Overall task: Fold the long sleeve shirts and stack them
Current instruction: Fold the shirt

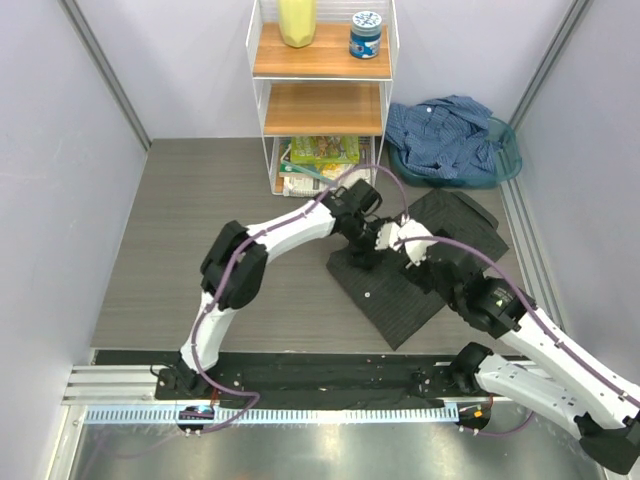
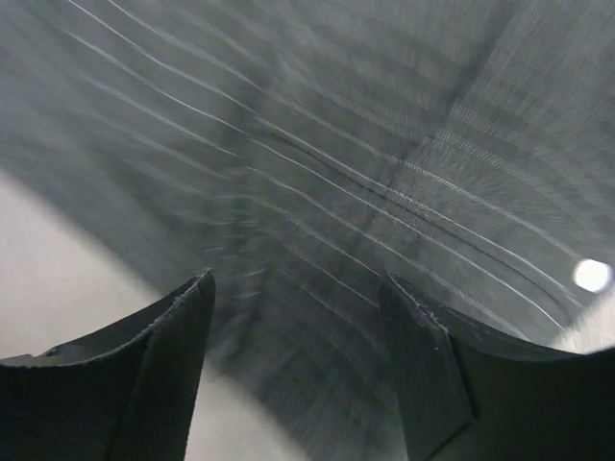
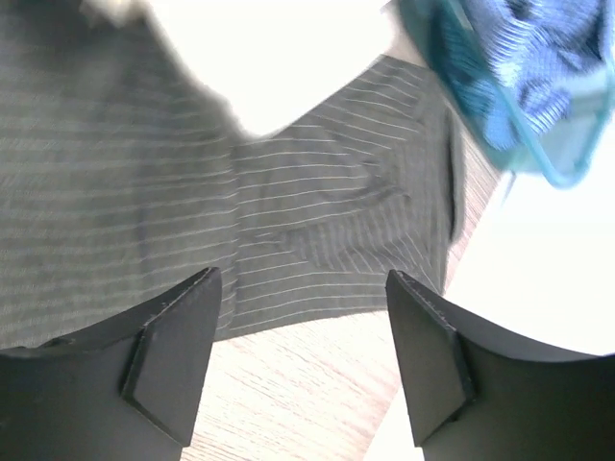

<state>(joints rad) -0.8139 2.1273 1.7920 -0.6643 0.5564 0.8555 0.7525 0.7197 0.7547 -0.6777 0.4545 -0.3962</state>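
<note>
pinstriped shirt [image 1: 415,275] is dark charcoal with thin pale lines, blue shirt [image 1: 445,135] has a fine lighter pattern, basket [image 1: 507,160] is see-through teal. bench [image 1: 200,220] is grey woodgrain, shelf [image 1: 320,105] has a white wire frame with tan wooden boards, jar [image 1: 366,35] is blue

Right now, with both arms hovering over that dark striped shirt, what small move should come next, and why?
Probably lower the open jaws to the dark shirt and close them on its cloth. The jaws on the left arm and right arm stand open with no cloth between them, and the shirt lies flat, roughly folded. The blue shirt waits crumpled in its basket.
</note>
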